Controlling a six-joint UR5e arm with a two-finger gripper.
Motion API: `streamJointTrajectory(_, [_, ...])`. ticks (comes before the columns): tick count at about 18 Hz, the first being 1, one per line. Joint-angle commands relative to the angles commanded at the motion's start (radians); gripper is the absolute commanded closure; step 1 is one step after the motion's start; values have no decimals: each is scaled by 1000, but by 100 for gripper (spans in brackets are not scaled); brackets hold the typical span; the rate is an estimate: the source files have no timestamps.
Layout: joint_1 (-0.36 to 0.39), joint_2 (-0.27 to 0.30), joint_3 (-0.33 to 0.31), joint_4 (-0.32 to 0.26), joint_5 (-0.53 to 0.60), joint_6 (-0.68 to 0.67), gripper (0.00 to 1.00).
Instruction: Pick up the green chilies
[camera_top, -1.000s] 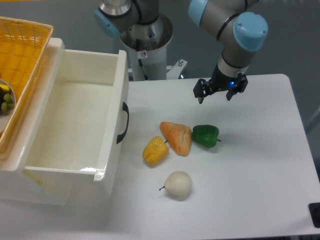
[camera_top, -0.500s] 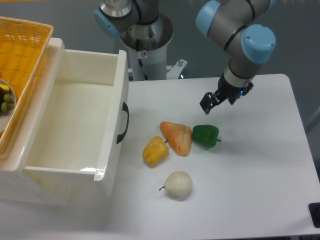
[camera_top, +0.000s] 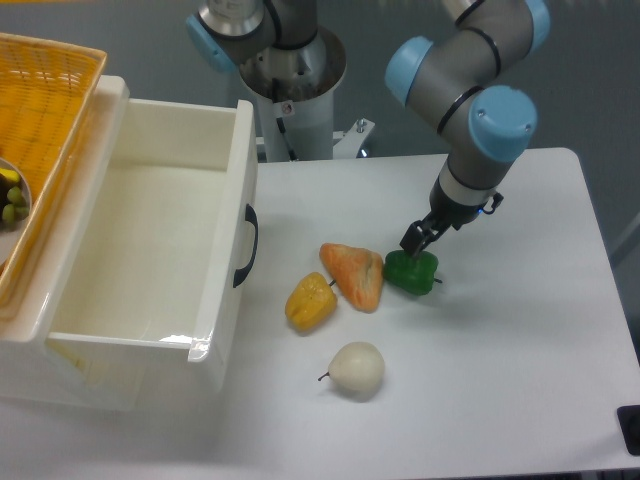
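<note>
The green chilies (camera_top: 410, 273) are a small glossy dark green pepper lying on the white table (camera_top: 500, 340), just right of an orange wedge-shaped toy (camera_top: 354, 274). My gripper (camera_top: 418, 242) is still above the pepper, its dark fingers (camera_top: 412, 237) not yet down at it. From this angle I see the fingers edge-on, so the gap between them is hidden.
A yellow pepper toy (camera_top: 310, 301) lies left of the orange toy, and a white pear-shaped toy (camera_top: 357, 369) sits in front. A white open drawer box (camera_top: 150, 250) stands at the left with a yellow basket (camera_top: 40, 120) on it.
The gripper has dropped and shifted left-forward from above the table down towards the green pepper, still well above it, turning its wrist on the way. The toys have not moved.
</note>
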Motion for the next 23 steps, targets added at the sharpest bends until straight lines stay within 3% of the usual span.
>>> streamJointTrajectory(6, [-14, -25, -8, 2, 12, -11, 0])
streamJointTrajectory(13, [-37, -100, 43, 0, 31, -31, 0])
streamJointTrajectory(23, [-35, -111, 18, -6, 75, -71, 0])
